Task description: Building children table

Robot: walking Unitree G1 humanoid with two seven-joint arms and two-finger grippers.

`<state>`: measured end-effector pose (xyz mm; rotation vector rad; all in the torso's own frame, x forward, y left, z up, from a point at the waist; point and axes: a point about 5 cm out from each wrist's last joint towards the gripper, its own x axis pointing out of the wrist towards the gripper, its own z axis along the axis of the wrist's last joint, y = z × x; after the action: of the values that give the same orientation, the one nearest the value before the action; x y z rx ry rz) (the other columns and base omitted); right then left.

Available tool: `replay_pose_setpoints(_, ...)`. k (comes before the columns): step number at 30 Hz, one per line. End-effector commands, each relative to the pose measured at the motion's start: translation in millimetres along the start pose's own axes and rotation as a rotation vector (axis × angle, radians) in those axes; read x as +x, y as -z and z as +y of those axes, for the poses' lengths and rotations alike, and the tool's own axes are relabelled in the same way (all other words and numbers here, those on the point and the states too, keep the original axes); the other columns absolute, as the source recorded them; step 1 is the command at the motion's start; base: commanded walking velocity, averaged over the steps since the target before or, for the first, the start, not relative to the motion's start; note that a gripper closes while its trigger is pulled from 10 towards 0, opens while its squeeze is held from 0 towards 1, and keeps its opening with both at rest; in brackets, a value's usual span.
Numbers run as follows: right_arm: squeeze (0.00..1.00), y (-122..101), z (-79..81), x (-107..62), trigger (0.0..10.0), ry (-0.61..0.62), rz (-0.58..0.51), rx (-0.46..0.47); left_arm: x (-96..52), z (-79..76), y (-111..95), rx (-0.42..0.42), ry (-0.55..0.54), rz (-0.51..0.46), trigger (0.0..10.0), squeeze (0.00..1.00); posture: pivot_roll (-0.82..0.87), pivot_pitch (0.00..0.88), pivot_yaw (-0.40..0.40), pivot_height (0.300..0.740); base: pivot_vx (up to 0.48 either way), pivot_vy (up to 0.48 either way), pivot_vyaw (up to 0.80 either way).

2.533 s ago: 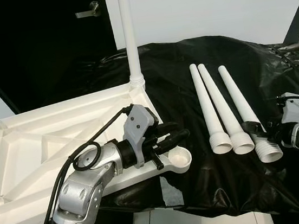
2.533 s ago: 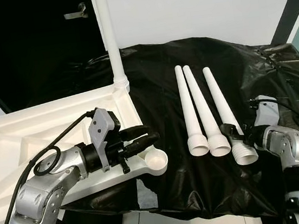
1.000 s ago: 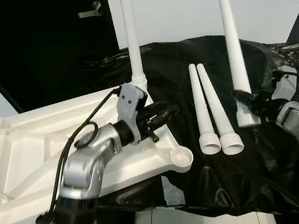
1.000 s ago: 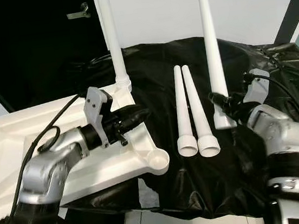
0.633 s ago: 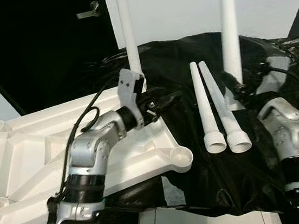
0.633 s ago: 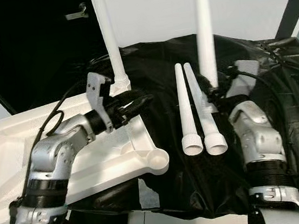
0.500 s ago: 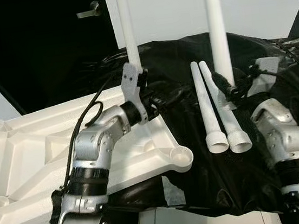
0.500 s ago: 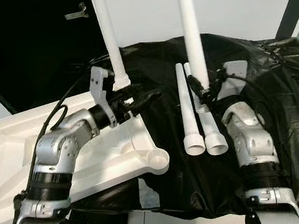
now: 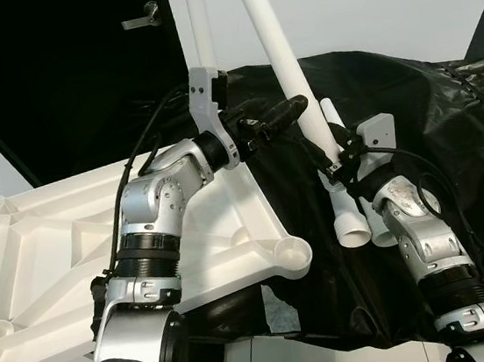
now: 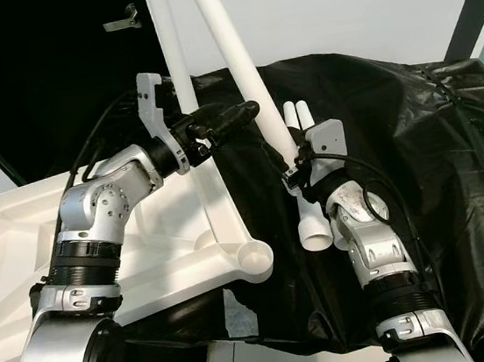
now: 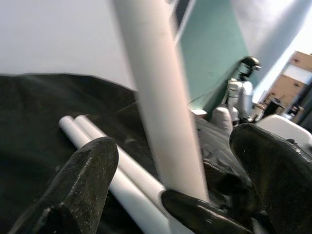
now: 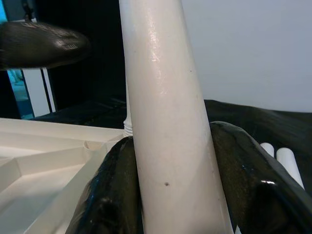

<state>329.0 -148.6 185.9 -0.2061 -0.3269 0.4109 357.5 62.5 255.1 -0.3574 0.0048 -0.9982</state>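
Right wrist view has the right gripper (image 12: 170, 195) clamped on a white table leg (image 12: 168, 112), black fingers (image 12: 248, 180) pressed on both sides of its thick end. From the head camera, that leg (image 9: 285, 61) leans up and to the left, out past the top edge. The left gripper (image 9: 291, 109) reaches right toward it, fingers spread apart, the leg between them but not touching. The upturned white tabletop (image 9: 47, 249) lies on the left with one leg (image 9: 199, 27) standing at its far corner. Two spare legs (image 9: 353, 220) lie on the black-covered bench (image 9: 458, 145).
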Motion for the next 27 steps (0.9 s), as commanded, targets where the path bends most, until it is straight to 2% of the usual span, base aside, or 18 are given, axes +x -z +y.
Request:
replay_pose_setpoints(1,0.0,1,11.4,0.9,10.0,-0.054,-0.015,-0.031,4.6,-1.0,-10,0.006,0.005,-0.018,10.0,0.0,-0.01,0.0,0.068,0.74,0.0,0.0,0.0)
replay_pose_setpoints(8,0.0,2,19.5,0.4,10.0,-0.077,-0.024,-0.041,11.5,2.8,-14,-0.014,-0.024,-0.012,10.0,0.0,-0.01,0.0,0.079,0.74,0.0,0.0,0.0)
replay_pose_setpoints(11,0.0,4,26.5,0.0,10.0,-0.1,-0.03,-0.053,16.8,7.7,-18,-0.063,-0.065,-0.017,10.0,0.0,-0.01,0.0,0.081,0.74,0.0,0.0,0.0)
replay_pose_setpoints(17,0.0,6,29.6,-0.4,10.0,-0.111,-0.027,-0.064,20.5,10.8,-22,-0.11,-0.084,-0.019,10.0,0.0,-0.01,0.0,0.087,0.74,0.0,0.0,0.0)
replay_pose_setpoints(18,0.0,7,29.6,-0.3,10.0,-0.109,-0.023,-0.071,21.4,10.8,-23,-0.113,-0.085,-0.018,8.6,0.0,-0.01,0.0,0.087,0.74,0.0,0.0,0.0)
replay_pose_setpoints(19,0.0,7,29.6,-0.3,10.0,-0.109,-0.023,-0.071,21.4,10.8,-23,-0.113,-0.085,-0.018,8.6,0.0,-0.01,0.0,0.087,0.74,0.0,0.0,0.0)
replay_pose_setpoints(20,0.0,8,29.8,-0.3,10.0,-0.108,-0.022,-0.075,22.1,10.7,-23,-0.122,-0.087,-0.017,2.2,0.0,-0.01,0.0,0.089,0.74,0.0,0.0,0.0)
replay_pose_setpoints(21,0.0,8,29.9,-0.3,10.0,-0.107,-0.021,-0.077,22.5,10.6,-24,-0.128,-0.088,-0.017,2.2,0.0,-0.01,0.0,0.089,0.74,0.0,0.0,0.0)
replay_pose_setpoints(22,0.0,9,29.9,-0.2,10.0,-0.107,-0.02,-0.08,23.0,10.1,-24,-0.135,-0.087,-0.018,0.0,0.0,-0.01,0.0,0.088,0.74,0.0,0.0,0.0)
replay_pose_setpoints(27,0.0,9,30.0,-0.2,10.0,-0.106,-0.023,-0.086,25.2,7.7,-25,-0.143,-0.068,-0.017,0.0,0.0,-0.01,0.0,0.089,0.74,0.0,0.0,0.0)
